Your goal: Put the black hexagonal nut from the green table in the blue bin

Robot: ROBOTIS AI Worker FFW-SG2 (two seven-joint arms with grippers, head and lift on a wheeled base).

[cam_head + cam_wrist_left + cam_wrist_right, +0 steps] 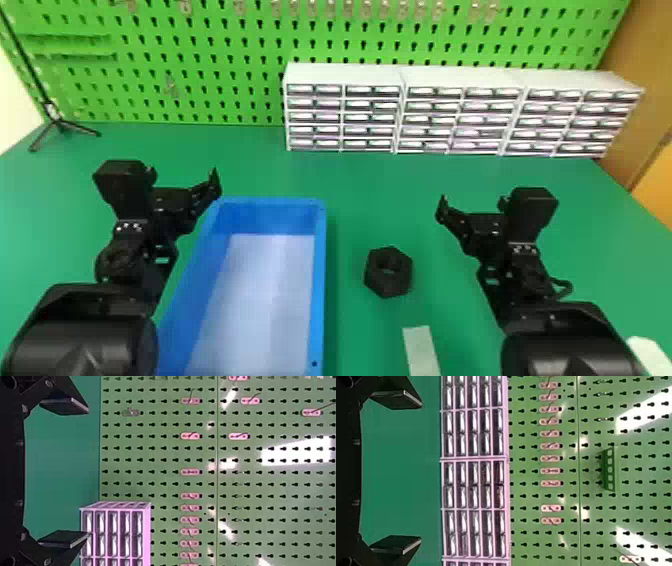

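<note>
Along the back I can see a green metal pegboard [210, 50] full of keyhole slots, with a row of small metal hooks [348, 7] up high and a little green plastic rack [610, 470] fixed to it. White cabinets of small drawers [345, 75] stand side by side in front, towards the right. Over on the left there's a thin black tripod stand [59, 122], and on the far right a brown panel [635, 75]. A pale flat strip [420, 350] lies near the front.
</note>
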